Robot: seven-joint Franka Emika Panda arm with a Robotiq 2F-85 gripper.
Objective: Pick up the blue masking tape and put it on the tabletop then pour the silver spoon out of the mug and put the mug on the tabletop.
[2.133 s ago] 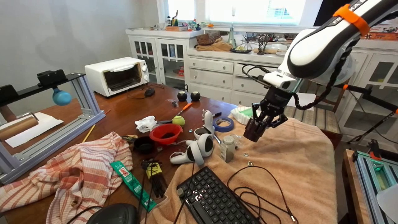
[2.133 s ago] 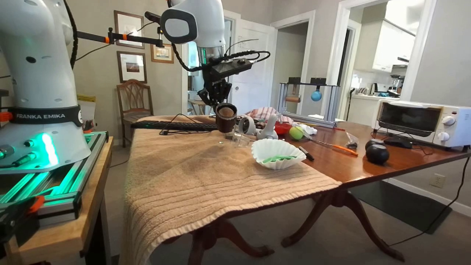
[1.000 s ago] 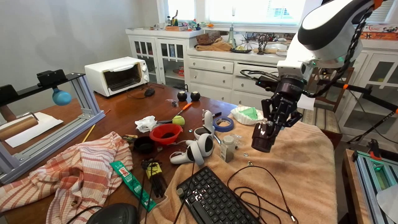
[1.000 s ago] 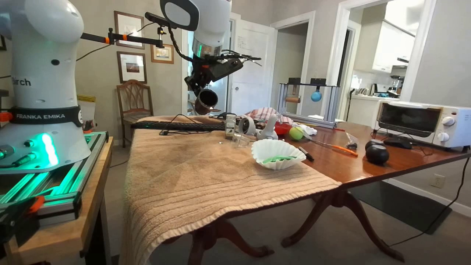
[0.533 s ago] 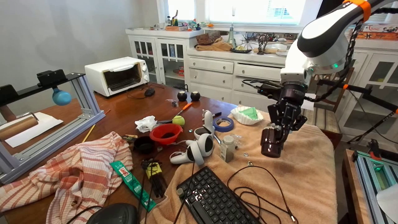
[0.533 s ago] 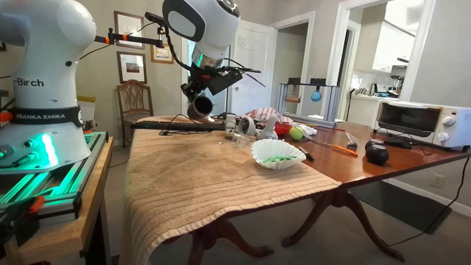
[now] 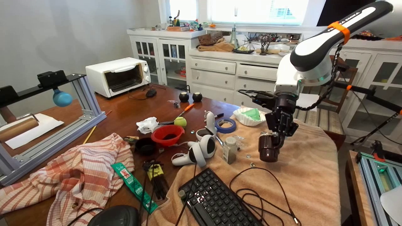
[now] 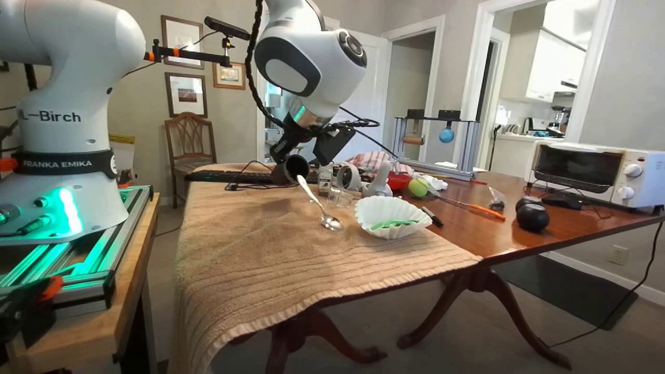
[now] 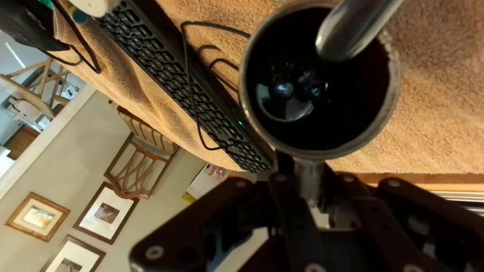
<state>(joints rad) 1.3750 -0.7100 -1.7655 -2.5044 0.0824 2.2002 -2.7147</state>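
The tool (image 9: 308, 172) grips the mug (image 7: 268, 149) by its handle, tipped over the tan cloth (image 8: 249, 244) — the silver spoon (image 8: 314, 199) slants down and away, handle end at the mouth, bowl lowest — so a little more tilt should free it.

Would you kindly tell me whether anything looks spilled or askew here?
Yes: the mug is held tipped well over, and the silver spoon slants down from its mouth. That looks odd for a mug, but fits the pouring step. Whether the spoon touches the cloth is unclear.
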